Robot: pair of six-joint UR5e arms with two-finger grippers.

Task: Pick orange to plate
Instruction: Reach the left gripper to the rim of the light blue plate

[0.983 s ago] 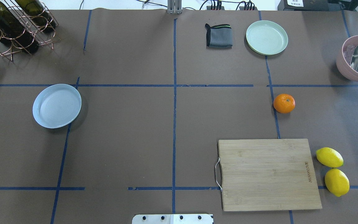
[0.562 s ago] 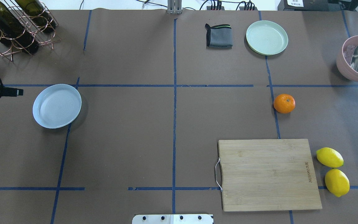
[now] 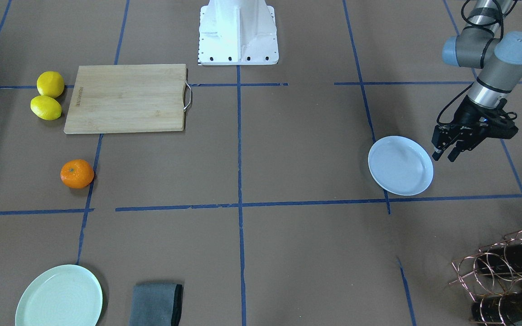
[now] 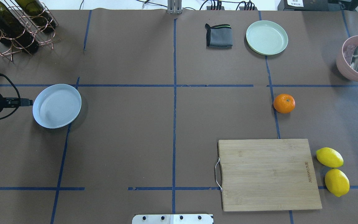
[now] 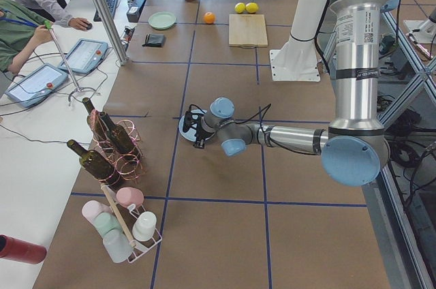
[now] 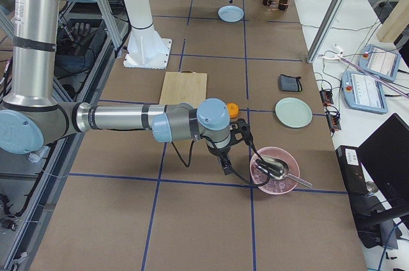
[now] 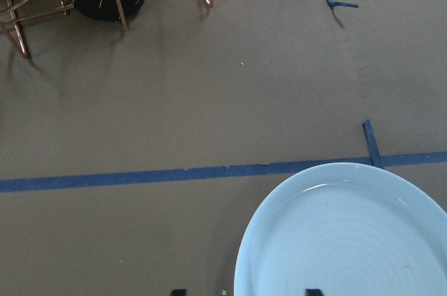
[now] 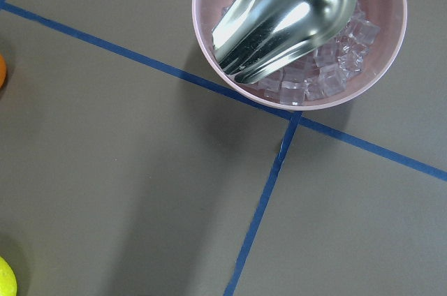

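The orange (image 4: pixel 284 103) rests on the brown table, right of centre, beside a blue tape line; it also shows in the front view (image 3: pixel 77 173). The bluish-white plate (image 4: pixel 57 105) lies empty on the left side (image 3: pixel 400 165). My left gripper (image 3: pixel 443 156) hovers just outside the plate's outer rim, open and holding nothing. In the left wrist view the plate (image 7: pixel 342 233) fills the lower right. My right gripper (image 6: pixel 225 165) shows only in the exterior right view, between the orange (image 6: pixel 233 110) and the pink bowl; I cannot tell whether it is open or shut.
A bamboo cutting board (image 4: pixel 269 174) lies near right with two lemons (image 4: pixel 329 157) beside it. A pink bowl of ice with a metal scoop (image 4: pixel 356 59) sits far right. A mint-green plate (image 4: pixel 266 37) and grey cloth (image 4: pixel 218 35) lie at the back. A wine rack (image 4: pixel 14 25) fills the back left.
My left arm has come in from the left edge and moved right, up to the plate's rim. The orange and the plate have not moved.
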